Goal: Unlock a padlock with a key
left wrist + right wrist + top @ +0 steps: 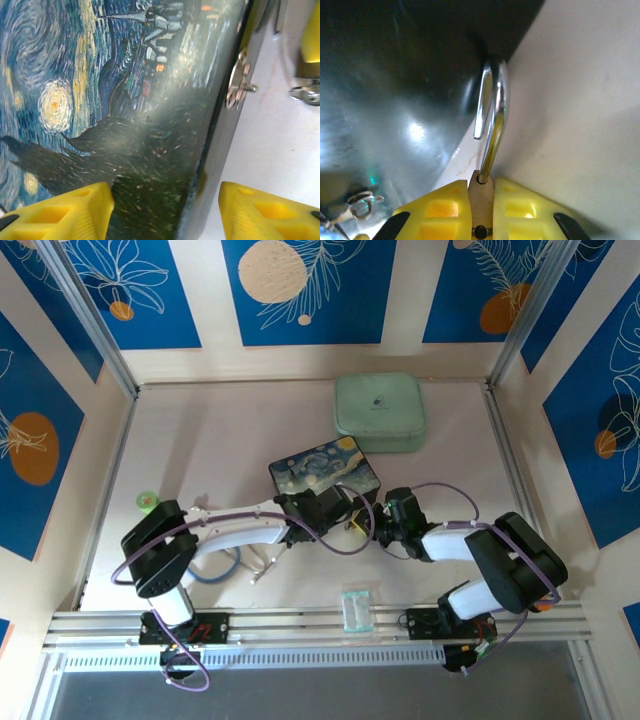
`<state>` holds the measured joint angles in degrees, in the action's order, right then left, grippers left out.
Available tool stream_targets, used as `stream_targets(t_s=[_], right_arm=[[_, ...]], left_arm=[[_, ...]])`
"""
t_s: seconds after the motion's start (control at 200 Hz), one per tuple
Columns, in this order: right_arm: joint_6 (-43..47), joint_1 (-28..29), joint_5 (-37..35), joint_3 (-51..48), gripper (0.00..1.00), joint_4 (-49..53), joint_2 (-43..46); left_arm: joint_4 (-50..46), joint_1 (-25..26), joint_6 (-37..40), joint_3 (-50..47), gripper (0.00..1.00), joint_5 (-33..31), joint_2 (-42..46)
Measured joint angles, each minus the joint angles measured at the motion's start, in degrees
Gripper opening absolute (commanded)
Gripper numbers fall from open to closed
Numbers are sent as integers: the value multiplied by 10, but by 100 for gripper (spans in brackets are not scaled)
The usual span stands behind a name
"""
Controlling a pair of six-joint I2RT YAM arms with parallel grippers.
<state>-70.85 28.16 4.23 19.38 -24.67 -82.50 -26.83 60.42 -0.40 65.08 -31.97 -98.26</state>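
Landmark: the starry-night painted box (pixel 325 473), lying flat near the middle of the table (pixel 210 440).
My left gripper (pixel 166 196): jaws apart, empty, poised over the box's lid at its near right edge. One yellow fingertip (pixel 95 200) is over the painted lid, the other over the table just off the edge.
My right gripper (pixel 481 189): at the box's right side, fingers clamped on the padlock (pixel 481 200), whose brass body is pinched between the yellow pads (pixel 442 207).
Padlock shackle (pixel 495 107): points from my right gripper toward the box's dark side wall. One leg is seated in the body; the other ends free, clear of it. I cannot tell whether the bend touches the wall.
Box clasp (pixel 237 80): silver, on the side wall facing my right gripper.
Small silvery loop (pixel 362 202): low against the box wall, too blurred to name.
Mint-green case (pixel 380 412): beyond the box's far right corner.
Blue stethoscope tubing (pixel 215 572): near-left of the box, under my left arm.
Clear plastic bag (pixel 355 608): well to the near side of the box, by the rail.
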Motion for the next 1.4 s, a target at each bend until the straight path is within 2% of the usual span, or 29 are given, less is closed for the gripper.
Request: stream_targets(t_s=[0.08,0.26,0.405,0.52,0.57,0.685,0.951,1.196,1.401], right_arm=[[34,-13,25,17,0,45,2],[106,-42,79,53,0,139,2],[180,-56,98,107,0,257,-8],[237,-73,120,144,0,345,-22],[263,-78,123,162,0,384,-30],[318,-85,113,202,3,469,-44],[381,-92,105,250,7,580,-73],[409,-90,34,303,11,671,-93],[426,-90,-5,327,15,704,-108]], left_arm=[[-9,-12,-17,1,67,-15,-3],[-24,-42,-42,-2,73,-37,-5],[-20,-45,-48,-7,82,-37,-5],[-17,-45,-53,-10,84,-35,-2],[-17,-46,-53,-11,88,-32,-1],[-15,-46,-59,-14,94,-23,4],[-12,-47,-69,-25,95,-6,24],[-10,-48,-68,-44,95,-4,50],[-7,-48,-68,-55,95,-4,60]])
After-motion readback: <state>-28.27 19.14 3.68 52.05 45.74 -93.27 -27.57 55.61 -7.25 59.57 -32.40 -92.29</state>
